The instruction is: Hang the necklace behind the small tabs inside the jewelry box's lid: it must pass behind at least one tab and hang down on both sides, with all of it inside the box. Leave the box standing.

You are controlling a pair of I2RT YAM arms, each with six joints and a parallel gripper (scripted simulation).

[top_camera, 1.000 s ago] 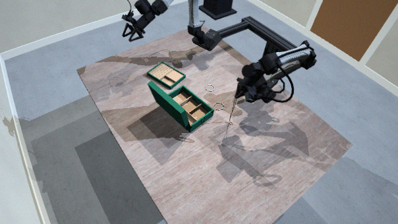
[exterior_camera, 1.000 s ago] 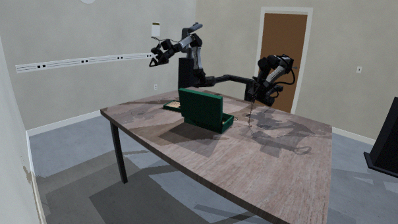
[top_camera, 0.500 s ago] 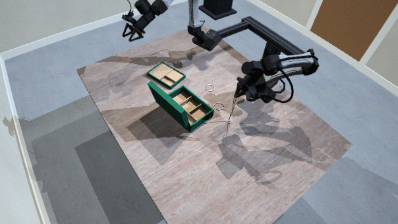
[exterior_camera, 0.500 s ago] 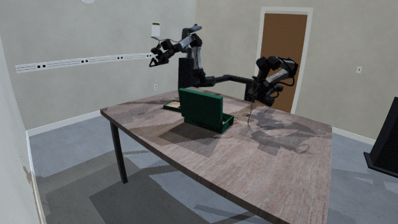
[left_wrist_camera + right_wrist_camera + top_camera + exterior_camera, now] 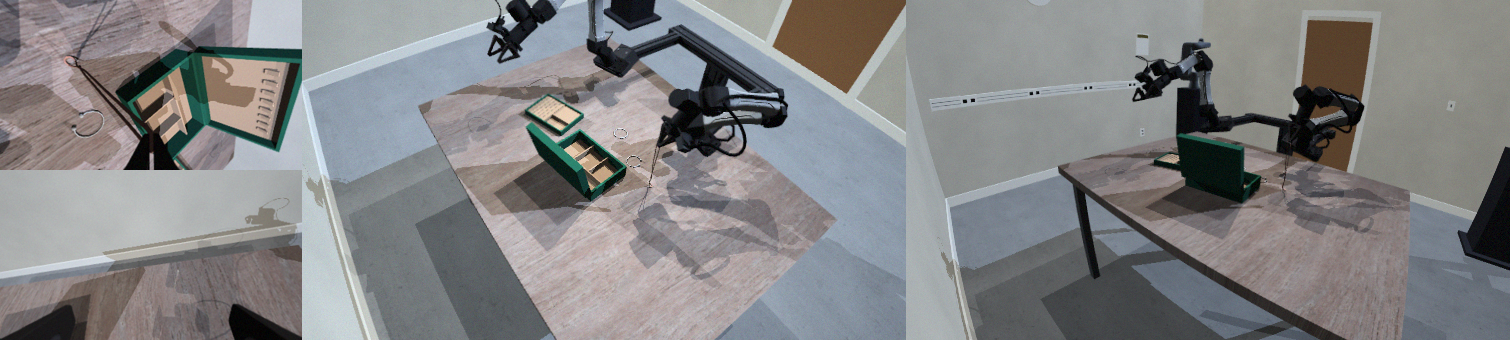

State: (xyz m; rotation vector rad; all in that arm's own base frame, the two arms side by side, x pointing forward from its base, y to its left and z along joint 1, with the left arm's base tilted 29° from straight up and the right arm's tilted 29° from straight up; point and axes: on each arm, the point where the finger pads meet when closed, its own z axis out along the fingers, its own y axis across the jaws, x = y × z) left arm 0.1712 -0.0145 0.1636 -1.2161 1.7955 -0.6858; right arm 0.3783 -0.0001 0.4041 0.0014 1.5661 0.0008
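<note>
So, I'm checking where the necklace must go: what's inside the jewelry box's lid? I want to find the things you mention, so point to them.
A row of small tabs [image 5: 270,82] on the tan lining, with no necklace behind them. The lid [image 5: 559,160] [image 5: 1211,162] [image 5: 228,81] hides its inside from the top and exterior views.

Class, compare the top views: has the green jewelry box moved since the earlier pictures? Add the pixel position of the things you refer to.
No. In the top view, the box [image 5: 557,160] [image 5: 1211,160] [image 5: 205,110] keeps its place against the table [image 5: 602,260] [image 5: 1306,250] [image 5: 38,106] [image 5: 133,322].
</note>
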